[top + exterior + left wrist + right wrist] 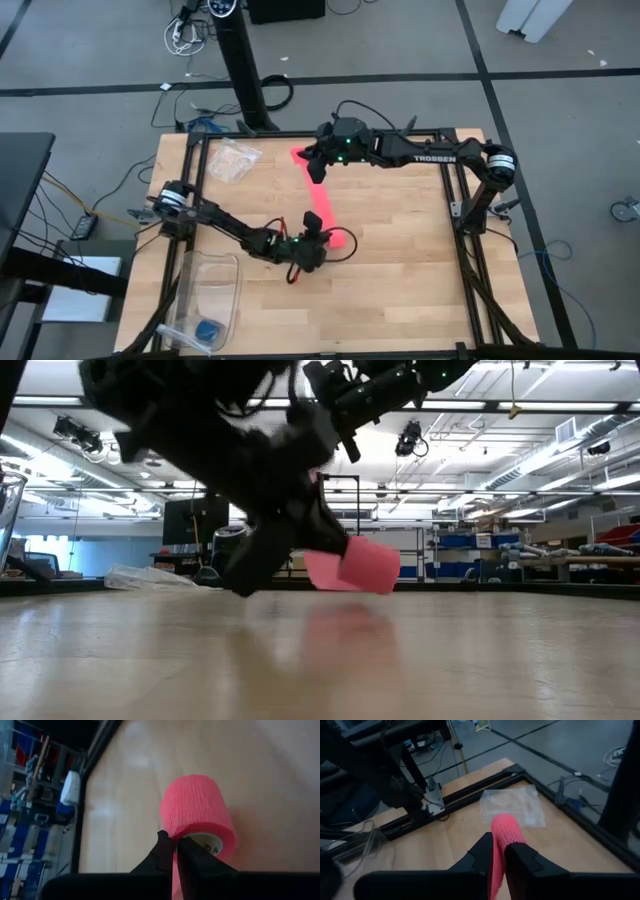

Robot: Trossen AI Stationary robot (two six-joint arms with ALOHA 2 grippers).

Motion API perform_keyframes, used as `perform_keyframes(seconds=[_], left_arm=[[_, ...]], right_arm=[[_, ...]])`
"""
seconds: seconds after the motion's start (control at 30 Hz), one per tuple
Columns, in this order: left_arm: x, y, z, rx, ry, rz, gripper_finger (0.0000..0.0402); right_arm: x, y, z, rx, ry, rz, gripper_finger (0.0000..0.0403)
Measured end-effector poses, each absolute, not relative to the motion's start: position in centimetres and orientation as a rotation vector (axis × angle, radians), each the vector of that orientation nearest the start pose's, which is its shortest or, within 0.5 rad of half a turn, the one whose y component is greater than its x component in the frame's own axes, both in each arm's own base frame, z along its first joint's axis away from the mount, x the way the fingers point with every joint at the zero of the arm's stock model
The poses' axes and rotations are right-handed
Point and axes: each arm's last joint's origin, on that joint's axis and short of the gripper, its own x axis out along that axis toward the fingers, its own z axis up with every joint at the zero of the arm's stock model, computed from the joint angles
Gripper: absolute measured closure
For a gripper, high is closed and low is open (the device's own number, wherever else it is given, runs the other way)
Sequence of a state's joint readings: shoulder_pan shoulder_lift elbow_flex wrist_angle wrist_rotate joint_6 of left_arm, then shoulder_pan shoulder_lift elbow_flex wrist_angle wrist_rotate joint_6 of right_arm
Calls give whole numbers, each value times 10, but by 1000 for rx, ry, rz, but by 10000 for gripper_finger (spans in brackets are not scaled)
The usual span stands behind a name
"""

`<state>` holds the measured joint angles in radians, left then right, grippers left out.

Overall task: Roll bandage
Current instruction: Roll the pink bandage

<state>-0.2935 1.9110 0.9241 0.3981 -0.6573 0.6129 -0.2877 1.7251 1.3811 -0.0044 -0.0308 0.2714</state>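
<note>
Pink bandage [322, 205], half rolled, stretched between two claws above the tabletop [400, 280].
Soft, light, stretchy: left claw [175, 851] pinches the roll's edge, right claw [499, 851] its free end.

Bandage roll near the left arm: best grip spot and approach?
Pinch the bandage roll's wall at its open end, one finger inside the hollow core, coming along the roll's axis. It is held on its side with the core exposed. The left gripper is pinched there; the right gripper holds the tail.
</note>
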Motion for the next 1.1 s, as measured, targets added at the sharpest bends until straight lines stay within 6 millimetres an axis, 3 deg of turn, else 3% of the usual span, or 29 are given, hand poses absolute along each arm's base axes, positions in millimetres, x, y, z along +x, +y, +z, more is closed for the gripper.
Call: perform_keyframes(seconds=[0.17,0.47,0.63,0.83,1.1], left_arm=[[346,-108,164,834,547,195,389],[299,-127,253,644,345,177,391],[276,-132,284,563,254,140,391],[270,-140,284,555,259,106,391],[280,-161,246,608,361,50,391]], right_arm=[[380,-127,308,303,301,-339,325],[375,-133,321,287,239,-348,238],[375,-136,330,444,161,-422,218],[367,-152,326,895,127,-429,220],[354,-177,321,1202,141,-417,221]])
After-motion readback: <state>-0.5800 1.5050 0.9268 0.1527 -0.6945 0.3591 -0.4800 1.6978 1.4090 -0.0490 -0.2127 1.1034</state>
